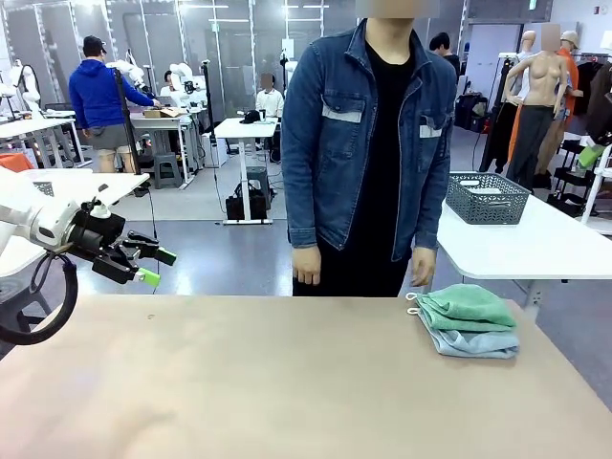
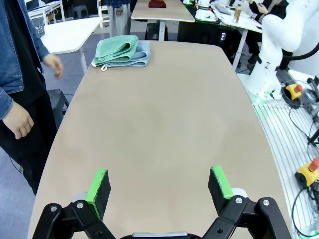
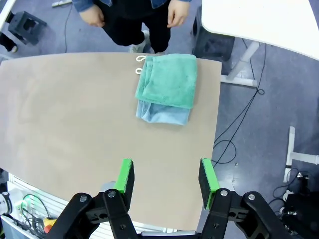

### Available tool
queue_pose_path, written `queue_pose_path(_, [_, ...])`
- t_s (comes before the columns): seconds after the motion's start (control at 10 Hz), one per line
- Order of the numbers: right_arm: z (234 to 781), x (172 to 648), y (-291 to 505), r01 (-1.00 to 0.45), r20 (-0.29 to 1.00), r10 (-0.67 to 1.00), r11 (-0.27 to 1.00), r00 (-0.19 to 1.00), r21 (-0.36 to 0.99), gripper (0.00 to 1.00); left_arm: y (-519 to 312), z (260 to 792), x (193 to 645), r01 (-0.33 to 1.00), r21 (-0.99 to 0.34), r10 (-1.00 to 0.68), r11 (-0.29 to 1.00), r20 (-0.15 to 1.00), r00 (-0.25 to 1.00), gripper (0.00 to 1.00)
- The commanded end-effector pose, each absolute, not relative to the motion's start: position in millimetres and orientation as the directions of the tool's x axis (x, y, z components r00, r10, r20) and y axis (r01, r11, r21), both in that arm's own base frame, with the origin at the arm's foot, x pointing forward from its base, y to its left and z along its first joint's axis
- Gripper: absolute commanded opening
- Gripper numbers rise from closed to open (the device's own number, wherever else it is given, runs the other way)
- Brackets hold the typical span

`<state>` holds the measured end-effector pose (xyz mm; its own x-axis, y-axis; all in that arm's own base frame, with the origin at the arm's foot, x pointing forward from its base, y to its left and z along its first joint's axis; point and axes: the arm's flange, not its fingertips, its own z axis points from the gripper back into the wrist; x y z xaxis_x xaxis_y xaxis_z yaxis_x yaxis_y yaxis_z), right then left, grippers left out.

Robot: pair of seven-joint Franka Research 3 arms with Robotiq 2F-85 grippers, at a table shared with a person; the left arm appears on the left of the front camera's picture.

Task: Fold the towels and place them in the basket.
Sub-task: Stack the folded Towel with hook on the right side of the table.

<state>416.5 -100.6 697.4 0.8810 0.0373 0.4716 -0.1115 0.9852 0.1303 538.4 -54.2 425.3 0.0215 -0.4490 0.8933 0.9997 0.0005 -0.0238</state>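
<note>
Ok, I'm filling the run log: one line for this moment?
towels: stacked, green on blue, table's far right | basket: on other table | left gripper: open, empty | right gripper: open, empty, above table

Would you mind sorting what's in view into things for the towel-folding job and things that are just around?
For the job:
- green towel
- light blue towel under it
- basket, on the white table behind

Just around:
- person's hands
- orange emergency-stop button on the metal platform beside the table

Left tool [image 1: 153,266] and right tool [image 3: 166,179] hover, jaws apart
</note>
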Motion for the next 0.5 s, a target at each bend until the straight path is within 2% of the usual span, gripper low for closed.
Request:
queue_pose_path(0.0, [698.3,418.9,-100.2,-0.098,0.466,0.029,0.987,0.884,0.125,0.66,-54.2,426.2,538.3,1.0,-0.022,-0.449,0.001,0.893,0.02,1.0])
queue_pose_path(0.4, [698.3,418.9,-100.2,-0.098,0.466,0.029,0.987,0.884,0.125,0.66,-54.2,426.2,538.3,1.0,-0.022,-0.449,0.001,0.893,0.02,1.0])
